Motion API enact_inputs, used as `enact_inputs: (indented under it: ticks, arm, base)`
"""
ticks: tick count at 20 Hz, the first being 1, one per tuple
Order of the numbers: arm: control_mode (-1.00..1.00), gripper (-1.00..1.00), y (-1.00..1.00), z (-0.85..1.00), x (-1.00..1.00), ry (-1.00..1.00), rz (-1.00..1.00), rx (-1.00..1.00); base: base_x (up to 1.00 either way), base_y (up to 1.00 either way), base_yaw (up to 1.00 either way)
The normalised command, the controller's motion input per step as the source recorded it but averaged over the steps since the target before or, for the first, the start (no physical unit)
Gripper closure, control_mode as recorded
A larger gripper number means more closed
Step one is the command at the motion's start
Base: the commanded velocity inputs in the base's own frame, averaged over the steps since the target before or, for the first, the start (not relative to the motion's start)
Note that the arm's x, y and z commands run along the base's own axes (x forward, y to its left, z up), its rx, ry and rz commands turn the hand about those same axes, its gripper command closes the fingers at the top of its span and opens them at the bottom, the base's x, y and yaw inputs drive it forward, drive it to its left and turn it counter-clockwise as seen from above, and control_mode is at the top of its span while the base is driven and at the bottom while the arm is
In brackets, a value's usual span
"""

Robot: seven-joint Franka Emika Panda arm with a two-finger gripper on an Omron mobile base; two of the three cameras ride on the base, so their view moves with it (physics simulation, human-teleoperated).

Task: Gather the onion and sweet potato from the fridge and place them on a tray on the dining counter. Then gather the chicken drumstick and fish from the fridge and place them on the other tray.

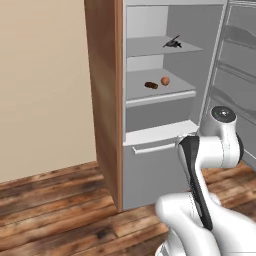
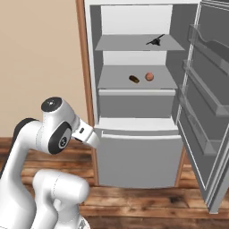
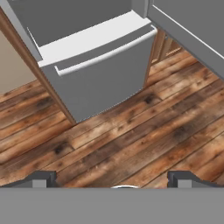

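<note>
The fridge [image 1: 155,170] [image 2: 134,156] stands open in front of me. On its middle shelf the round orange-brown onion [image 1: 165,81] [image 2: 149,77] lies just right of the dark brown sweet potato [image 1: 151,85] [image 2: 133,79]. A small dark thing [image 1: 172,43] [image 2: 154,41] rests on the shelf above; I cannot tell what it is. My gripper [image 3: 113,180] is open and holds nothing, low down, looking at the fridge's bottom drawer [image 3: 100,74] and the floor, well below both vegetables. The trays, dining counter, chicken drumstick and fish are out of view.
The open fridge door [image 1: 235,65] [image 2: 205,103] with its shelves swings out on the right. A wood-brown side panel [image 1: 105,100] and a beige wall [image 1: 45,85] bound the left. Wooden floor [image 3: 131,140] lies before the fridge.
</note>
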Motion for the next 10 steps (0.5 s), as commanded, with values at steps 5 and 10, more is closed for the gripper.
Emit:
enact_inputs:
  ticks: [5,10]
  arm:
    - [1.0,-1.0,0.0,0.0,0.0,0.0,0.0,0.0]
    - [1.0,-1.0,0.0,0.0,0.0,0.0,0.0,0.0]
  base:
    - [0.55,-0.24,0.13]
    - [0.49,-0.39,0.12]
